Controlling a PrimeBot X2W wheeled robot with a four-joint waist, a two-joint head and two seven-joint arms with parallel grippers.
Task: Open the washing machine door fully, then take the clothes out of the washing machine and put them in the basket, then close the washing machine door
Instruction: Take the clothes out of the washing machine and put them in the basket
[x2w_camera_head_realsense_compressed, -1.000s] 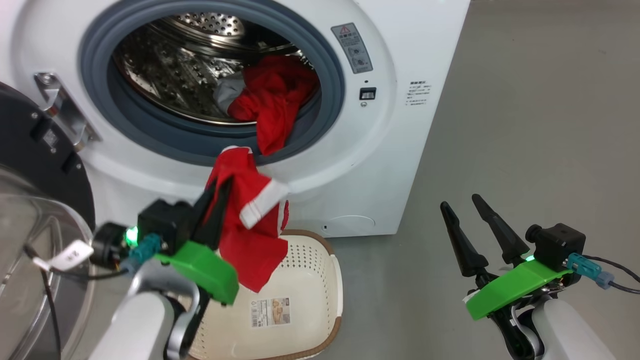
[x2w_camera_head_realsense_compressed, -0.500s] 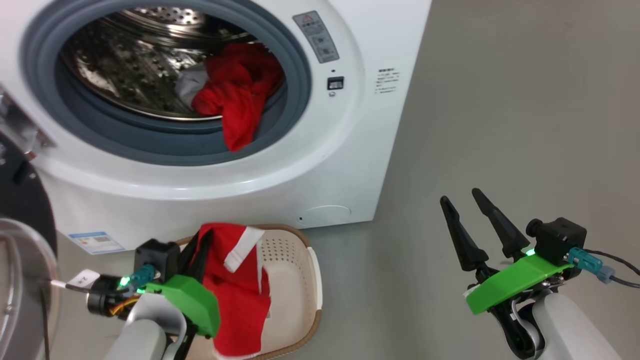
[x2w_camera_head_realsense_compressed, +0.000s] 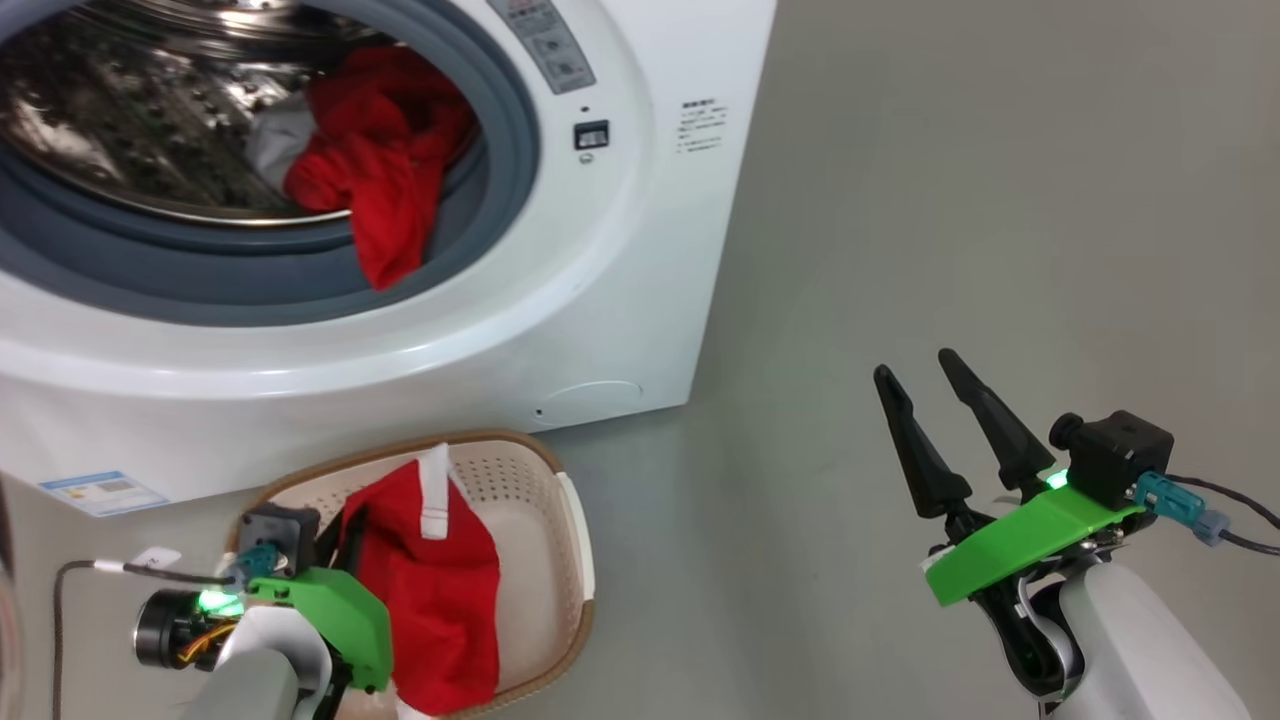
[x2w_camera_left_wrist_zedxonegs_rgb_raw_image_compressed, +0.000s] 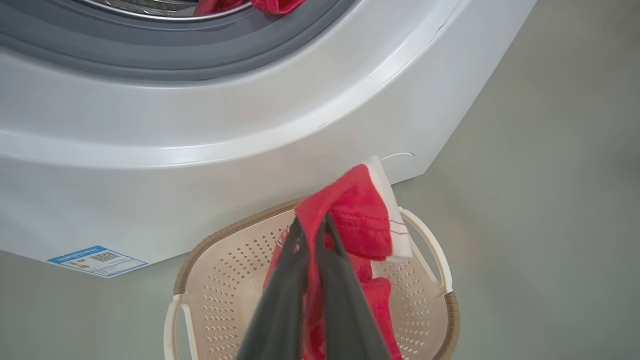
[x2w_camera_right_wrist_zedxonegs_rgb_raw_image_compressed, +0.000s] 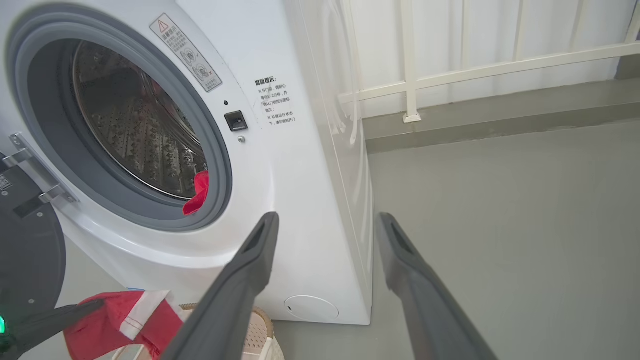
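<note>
over the basket (x2w_camera_head_realsense_compressed: 530, 540), the left fingers (x2w_camera_left_wrist_zedxonegs_rgb_raw_image_compressed: 277, 300), pinching a red garment (x2w_camera_head_realsense_compressed: 440, 590), should probably sink lower before spreading to drop it inside.

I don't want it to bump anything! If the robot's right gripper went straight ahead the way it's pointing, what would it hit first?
Probably the washing machine: the right gripper, open and empty, aims at its lower front, near the side edge. Depth is unclear, so it might just pass beside it.

The right wrist view's left edge cuts off the washing machine door (x2w_camera_right_wrist_zedxonegs_rgb_raw_image_compressed: 27, 250).
</note>
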